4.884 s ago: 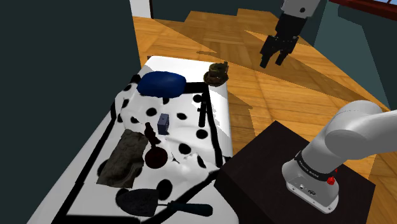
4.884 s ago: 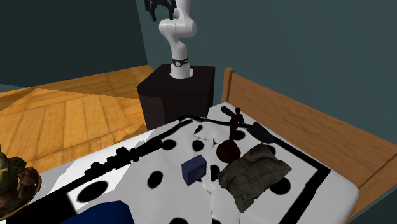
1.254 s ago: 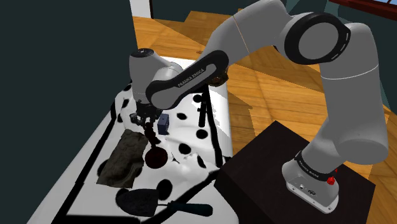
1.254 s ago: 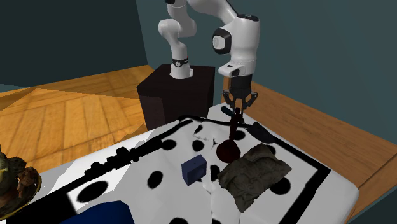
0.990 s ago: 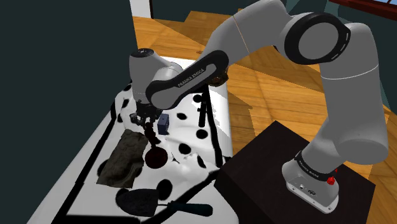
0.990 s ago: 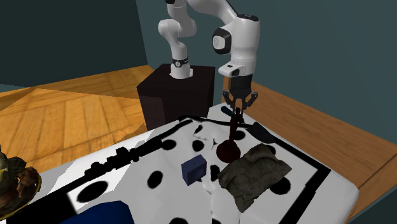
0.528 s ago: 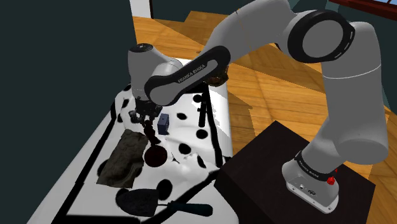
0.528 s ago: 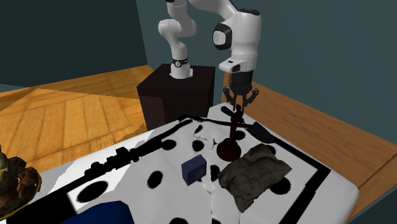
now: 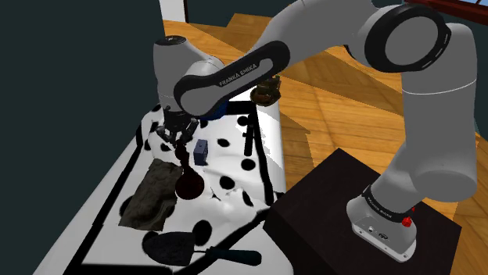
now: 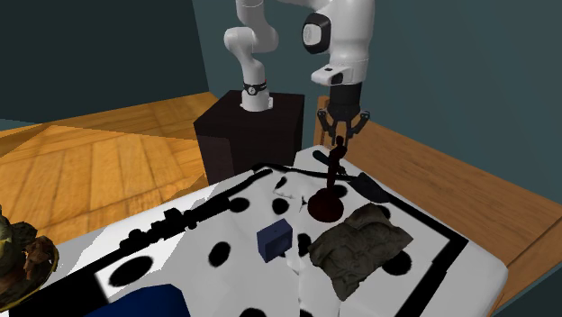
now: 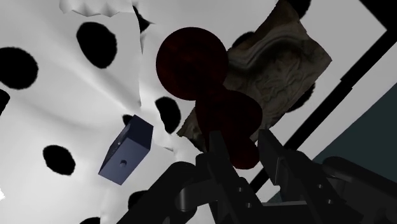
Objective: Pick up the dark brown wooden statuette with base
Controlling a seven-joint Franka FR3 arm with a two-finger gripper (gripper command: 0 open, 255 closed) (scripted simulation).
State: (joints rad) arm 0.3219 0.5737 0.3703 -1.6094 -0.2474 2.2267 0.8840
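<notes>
The gripper is clenched on the head end of the dark brown statuette, its 2 black fingers pressed against either side of the thin top. The statuette stands roughly upright over the bed, its long axis in line with the gripper: narrow end up in the fingers, round base pointing down at the bed cover. The wrist view looks straight down its length onto the disc of the base. Whether the base touches the cover or hangs just above it cannot be told.

Just beside the base lies a grey-brown crumpled lump. On the other side, near but apart, sits 1 small dark blue box. The cover is white with black spots and a black border band.

The arm's forearm reads "FRANKA EMIKA" in the shoulder view. The black stand is at the bed's side, on a wooden floor.
</notes>
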